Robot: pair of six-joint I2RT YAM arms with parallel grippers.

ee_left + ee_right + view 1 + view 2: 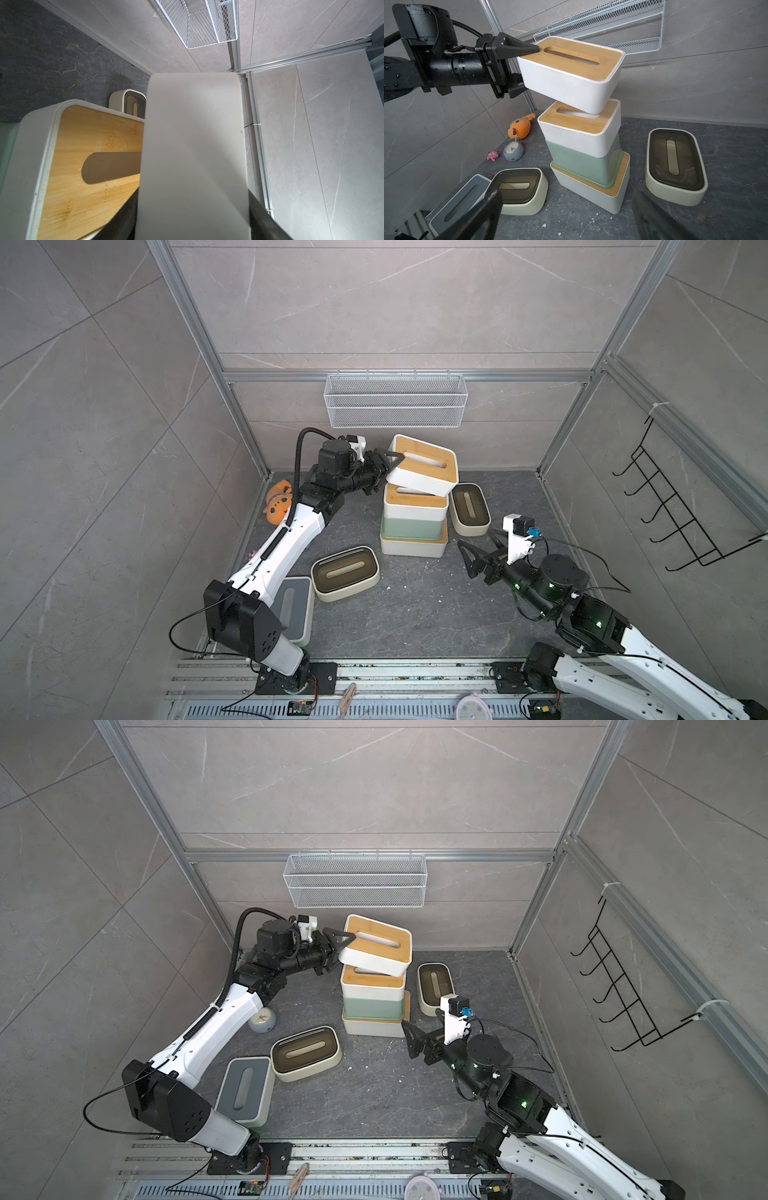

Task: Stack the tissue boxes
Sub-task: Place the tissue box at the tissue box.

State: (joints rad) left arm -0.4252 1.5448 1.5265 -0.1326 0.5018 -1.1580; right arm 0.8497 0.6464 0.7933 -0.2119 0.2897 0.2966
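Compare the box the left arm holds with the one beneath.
The held box is tilted in the left gripper; the lower box sits flat on the pale green box. The held box's slot shows fully; the lower box's is partly covered. Both: white bodies, bamboo lids.

We stretch our left arm (286,539) forward and inward with the elbow bent and the forearm near level. Our left gripper (390,470) clamps the end of a white tissue box (428,477), one finger on top and one underneath. Our right arm (557,580) angles inward, and our right gripper (467,560) stands spread wide, holding nothing.
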